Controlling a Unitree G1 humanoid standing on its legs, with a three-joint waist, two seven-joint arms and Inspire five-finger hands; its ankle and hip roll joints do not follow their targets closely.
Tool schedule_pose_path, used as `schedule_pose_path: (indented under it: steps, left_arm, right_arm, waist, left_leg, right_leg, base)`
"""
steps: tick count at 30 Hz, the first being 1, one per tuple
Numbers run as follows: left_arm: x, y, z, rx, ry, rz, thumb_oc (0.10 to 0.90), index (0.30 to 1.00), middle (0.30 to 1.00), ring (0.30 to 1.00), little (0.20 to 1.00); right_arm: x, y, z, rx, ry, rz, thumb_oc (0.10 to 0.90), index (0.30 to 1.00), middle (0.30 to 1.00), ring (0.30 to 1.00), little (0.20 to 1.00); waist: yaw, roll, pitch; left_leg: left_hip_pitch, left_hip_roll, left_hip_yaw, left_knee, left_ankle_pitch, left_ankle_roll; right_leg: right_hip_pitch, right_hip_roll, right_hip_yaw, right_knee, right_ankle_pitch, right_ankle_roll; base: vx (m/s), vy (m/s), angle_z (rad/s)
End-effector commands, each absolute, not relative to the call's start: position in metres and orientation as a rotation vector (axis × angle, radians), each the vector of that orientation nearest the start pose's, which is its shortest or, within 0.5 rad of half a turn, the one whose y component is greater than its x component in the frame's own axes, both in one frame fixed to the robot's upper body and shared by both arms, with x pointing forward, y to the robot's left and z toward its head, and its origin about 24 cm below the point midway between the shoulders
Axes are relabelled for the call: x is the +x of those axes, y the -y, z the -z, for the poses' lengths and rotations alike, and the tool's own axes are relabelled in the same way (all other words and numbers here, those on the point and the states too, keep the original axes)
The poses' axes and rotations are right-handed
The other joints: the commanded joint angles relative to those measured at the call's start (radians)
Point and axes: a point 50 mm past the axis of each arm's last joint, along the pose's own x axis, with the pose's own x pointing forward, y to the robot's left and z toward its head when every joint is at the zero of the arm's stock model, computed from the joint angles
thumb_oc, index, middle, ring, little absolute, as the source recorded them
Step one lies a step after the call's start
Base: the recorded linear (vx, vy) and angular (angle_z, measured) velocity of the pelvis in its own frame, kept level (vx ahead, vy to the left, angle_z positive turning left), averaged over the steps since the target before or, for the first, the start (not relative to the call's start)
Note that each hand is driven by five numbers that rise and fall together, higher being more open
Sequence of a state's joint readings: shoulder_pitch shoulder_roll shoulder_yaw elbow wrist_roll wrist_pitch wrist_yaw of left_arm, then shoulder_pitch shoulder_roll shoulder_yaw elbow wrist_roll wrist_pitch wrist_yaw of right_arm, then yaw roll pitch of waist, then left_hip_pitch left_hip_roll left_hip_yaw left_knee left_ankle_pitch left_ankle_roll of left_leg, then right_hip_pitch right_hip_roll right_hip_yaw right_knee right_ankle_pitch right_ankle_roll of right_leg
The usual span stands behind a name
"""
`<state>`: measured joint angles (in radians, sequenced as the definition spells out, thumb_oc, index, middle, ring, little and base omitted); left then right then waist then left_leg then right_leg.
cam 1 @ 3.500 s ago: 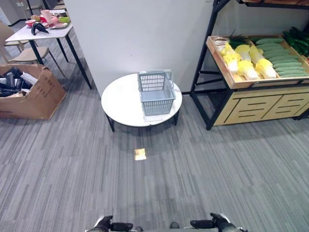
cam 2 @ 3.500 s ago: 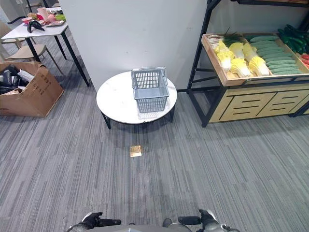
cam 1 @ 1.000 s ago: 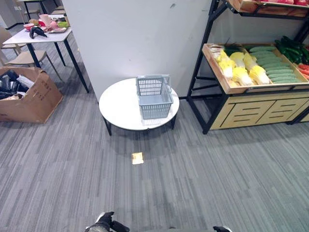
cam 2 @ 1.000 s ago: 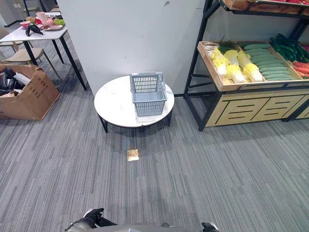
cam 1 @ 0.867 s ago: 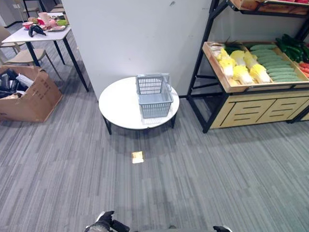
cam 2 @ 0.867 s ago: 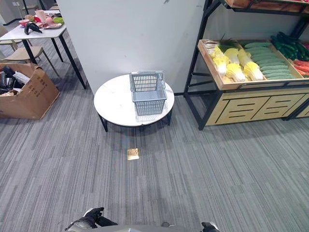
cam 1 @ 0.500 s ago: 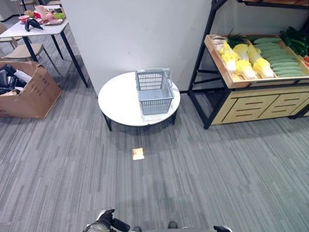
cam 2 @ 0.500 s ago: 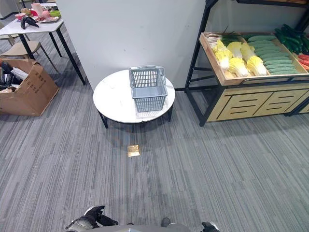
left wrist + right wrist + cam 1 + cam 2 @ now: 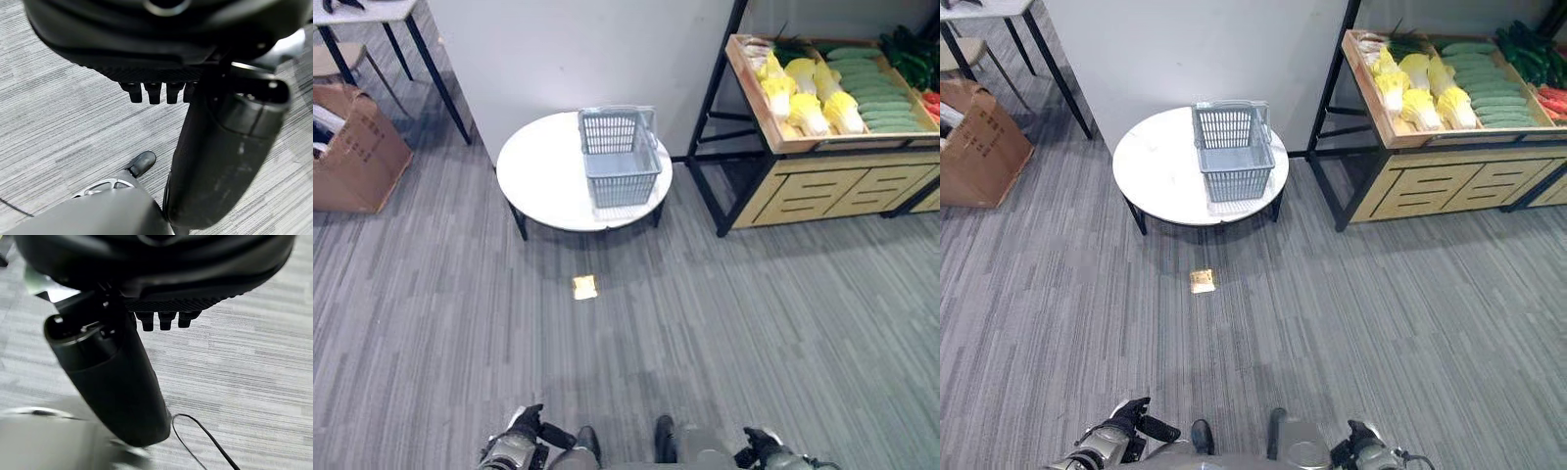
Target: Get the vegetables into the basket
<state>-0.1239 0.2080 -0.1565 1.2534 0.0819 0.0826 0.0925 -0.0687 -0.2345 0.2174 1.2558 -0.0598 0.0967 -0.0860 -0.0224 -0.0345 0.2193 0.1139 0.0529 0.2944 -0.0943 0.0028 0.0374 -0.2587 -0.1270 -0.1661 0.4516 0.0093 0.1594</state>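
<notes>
While the left hand hung low by the robot's side, its fingers spread open on nothing, the grey plastic basket sat empty on the round white bench, well ahead across the carpet. A small yellow tag lay on the floor before the bench. Further right, the vegetables waited in the wooden crate on the rack: yellow napa cabbages, likely light, leafy and easily bruised, best cupped round the firm base; beside them long cucumbers, stiff, smooth and probably slippery, best gripped mid-length. The right hand hung low too, open and empty.
</notes>
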Motion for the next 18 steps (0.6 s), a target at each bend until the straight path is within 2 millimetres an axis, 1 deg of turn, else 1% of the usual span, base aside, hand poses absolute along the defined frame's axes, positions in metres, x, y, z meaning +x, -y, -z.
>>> schedule_pose_path:
  steps: [1, 2, 3, 4, 5, 6, 7, 8, 10, 11, 12, 14, 16, 18]
  left_arm:
    - [0.104, -0.238, 0.159, 0.485, -1.290, -0.061, 0.900, 1.000, 1.000, 1.000, 1.000]
    - [0.106, -0.238, 0.158, 0.490, -1.283, -0.060, 0.900, 1.000, 1.000, 1.000, 1.000]
    - [0.106, -0.238, 0.158, 0.489, -1.283, -0.060, 0.900, 1.000, 1.000, 1.000, 1.000]
    - [0.107, -0.238, 0.158, 0.493, -1.281, -0.062, 0.900, 1.000, 1.000, 1.000, 1.000]
    - [0.110, -0.237, 0.158, 0.494, -1.270, -0.063, 0.900, 1.000, 1.000, 1.000, 1.000]
    - [0.110, -0.237, 0.158, 0.494, -1.270, -0.063, 0.900, 1.000, 1.000, 1.000, 1.000]
    - [0.112, -0.236, 0.157, 0.497, -1.263, -0.069, 0.900, 1.000, 1.000, 1.000, 1.000]
    - [0.115, -0.236, 0.156, 0.504, -1.253, -0.073, 0.900, 1.000, 1.000, 1.000, 1.000]
    - [0.115, -0.236, 0.156, 0.511, -1.255, -0.070, 0.900, 1.000, 1.000, 1.000, 1.000]
    - [0.115, -0.235, 0.157, 0.512, -1.254, -0.068, 0.900, 1.000, 1.000, 1.000, 1.000]
    - [0.116, -0.232, 0.157, 0.510, -1.251, -0.061, 0.900, 1.000, 1.000, 1.000, 1.000]
    - [0.114, -0.230, 0.158, 0.499, -1.259, -0.065, 0.900, 1.000, 1.000, 1.000, 1.000]
    - [0.112, -0.225, 0.160, 0.481, -1.262, -0.064, 0.900, 1.000, 1.000, 1.000, 1.000]
    - [0.114, -0.221, 0.160, 0.486, -1.261, -0.050, 0.900, 1.000, 1.000, 1.000, 1.000]
  right_arm:
    - [0.115, 0.225, 0.159, -0.429, -1.242, 0.029, 0.900, 1.000, 1.000, 1.000, 1.000]
    - [0.116, 0.224, 0.158, -0.420, -1.235, 0.037, 0.900, 1.000, 1.000, 1.000, 1.000]
    - [0.116, 0.225, 0.158, -0.420, -1.235, 0.037, 0.900, 1.000, 1.000, 1.000, 1.000]
    - [0.116, 0.224, 0.158, -0.407, -1.231, 0.045, 0.900, 1.000, 1.000, 1.000, 1.000]
    - [0.117, 0.223, 0.158, -0.397, -1.224, 0.052, 0.900, 1.000, 1.000, 1.000, 1.000]
    - [0.117, 0.223, 0.158, -0.397, -1.224, 0.052, 0.900, 1.000, 1.000, 1.000, 1.000]
    - [0.118, 0.222, 0.158, -0.407, -1.219, 0.045, 0.900, 1.000, 1.000, 1.000, 1.000]
    - [0.120, 0.221, 0.158, -0.426, -1.212, 0.032, 0.900, 1.000, 1.000, 1.000, 1.000]
    - [0.120, 0.221, 0.157, -0.445, -1.210, 0.024, 0.900, 1.000, 1.000, 1.000, 1.000]
    - [0.118, 0.222, 0.158, -0.446, -1.215, 0.027, 0.900, 1.000, 1.000, 1.000, 1.000]
    - [0.118, 0.224, 0.158, -0.448, -1.216, 0.032, 0.900, 1.000, 1.000, 1.000, 1.000]
    - [0.117, 0.226, 0.157, -0.437, -1.221, 0.042, 0.900, 1.000, 1.000, 1.000, 1.000]
    - [0.118, 0.230, 0.156, -0.451, -1.218, 0.045, 0.900, 1.000, 1.000, 1.000, 1.000]
    - [0.121, 0.233, 0.154, -0.467, -1.204, 0.043, 0.900, 1.000, 1.000, 1.000, 1.000]
  waist:
    - [-0.011, -0.035, 0.020]
    - [-0.022, -0.037, 0.028]
    - [-0.022, -0.035, 0.029]
    - [-0.030, -0.039, 0.030]
    - [-0.049, -0.041, 0.029]
    - [-0.050, -0.039, 0.029]
    - [-0.061, -0.043, 0.031]
    - [-0.061, -0.051, 0.033]
    - [-0.076, -0.049, 0.032]
    - [-0.078, -0.050, 0.027]
    - [-0.078, -0.048, 0.024]
    - [-0.083, -0.033, 0.008]
    - [-0.087, -0.009, -0.004]
    - [-0.092, 0.006, -0.007]
  left_leg:
    - [0.063, -0.033, -0.095, 0.007, -0.036, -0.068]
    - [0.070, -0.029, -0.110, 0.007, -0.042, -0.070]
    - [0.072, -0.026, -0.111, 0.007, -0.045, -0.071]
    - [0.079, -0.024, -0.121, 0.007, -0.052, -0.076]
    - [0.092, -0.020, -0.144, 0.007, -0.066, -0.085]
    - [0.093, -0.018, -0.144, 0.007, -0.067, -0.086]
    - [0.107, -0.015, -0.160, 0.007, -0.077, -0.094]
    - [0.120, -0.017, -0.161, 0.007, -0.086, -0.099]
    - [0.136, -0.011, -0.173, 0.007, -0.100, -0.105]
    - [0.148, -0.011, -0.180, 0.007, -0.107, -0.112]
    - [0.161, -0.008, -0.184, 0.007, -0.113, -0.114]
    - [0.181, 0.015, -0.193, 0.007, -0.109, -0.123]
    - [0.190, 0.049, -0.206, 0.017, -0.071, -0.132]
    - [0.166, 0.068, -0.213, 0.070, -0.045, -0.146]
  right_leg:
    - [0.036, -0.036, 0.083, -0.202, 0.204, 0.042]
    - [0.008, -0.025, 0.103, -0.226, 0.215, 0.047]
    - [0.010, -0.023, 0.102, -0.225, 0.213, 0.047]
    - [0.010, -0.016, 0.102, -0.274, 0.212, 0.047]
    - [-0.014, -0.010, 0.128, -0.339, 0.224, 0.054]
    - [-0.012, -0.008, 0.126, -0.340, 0.224, 0.054]
    - [-0.027, -0.017, 0.121, -0.387, 0.258, 0.060]
    - [-0.051, -0.028, 0.073, -0.427, 0.280, 0.063]
    - [-0.050, -0.028, 0.056, -0.439, 0.294, 0.071]
    - [-0.039, -0.028, 0.055, -0.442, 0.284, 0.065]
    - [-0.033, -0.026, 0.043, -0.438, 0.283, 0.059]
    - [-0.025, -0.003, 0.027, -0.428, 0.268, 0.039]
    - [-0.016, 0.021, -0.003, -0.410, 0.241, 0.021]
    - [-0.005, 0.034, -0.021, -0.398, 0.215, 0.001]
  base:
    - [0.20, -0.118, 0.39]
    - [0.11, -0.077, 0.45]
    - [0.15, -0.082, 0.52]
    - [0.25, -0.098, 0.40]
    - [0.24, -0.098, 0.30]
    - [0.31, -0.119, 0.52]
    - [0.25, -0.103, 0.72]
    - [0.30, -0.138, 0.77]
    - [0.21, -0.101, 0.39]
    - [0.20, -0.093, 0.17]
    - [0.21, -0.122, 0.10]
    - [0.24, -0.159, -0.04]
    - [0.24, -0.149, 0.02]
    - [0.17, -0.143, 0.24]
